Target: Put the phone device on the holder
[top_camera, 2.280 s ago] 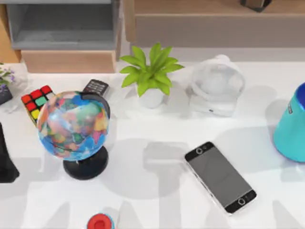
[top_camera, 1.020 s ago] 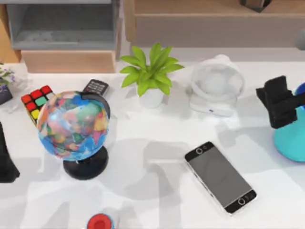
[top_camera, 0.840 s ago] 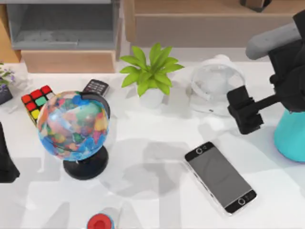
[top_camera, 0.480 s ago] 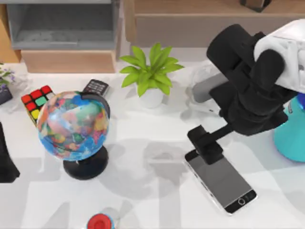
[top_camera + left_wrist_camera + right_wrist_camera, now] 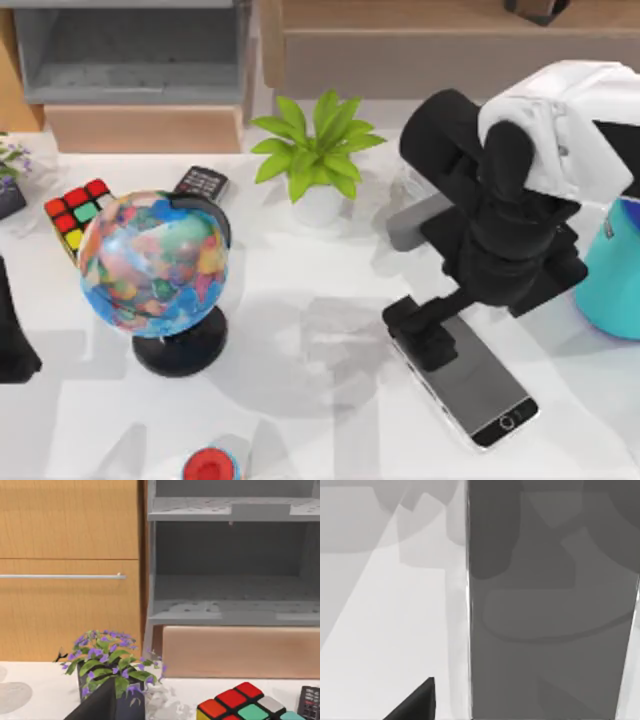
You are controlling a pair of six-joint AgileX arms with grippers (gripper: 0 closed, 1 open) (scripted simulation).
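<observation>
Phone device (image 5: 470, 378) flat on table (image 5: 320, 270), right gripper (image 5: 420, 330) over its upper end

We find no words, brands or numbers that we can read. The keypad gadget (image 5: 202, 183) behind the globe (image 5: 154, 263) has buttons too small to make out, and the teal object (image 5: 612, 270) at the table's right bears a mark we cannot decipher.

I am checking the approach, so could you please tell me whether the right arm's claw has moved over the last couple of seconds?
Yes. The right claw came in from the table's right side, leftward past the teal container, onto the flat grey-screened phone.
</observation>
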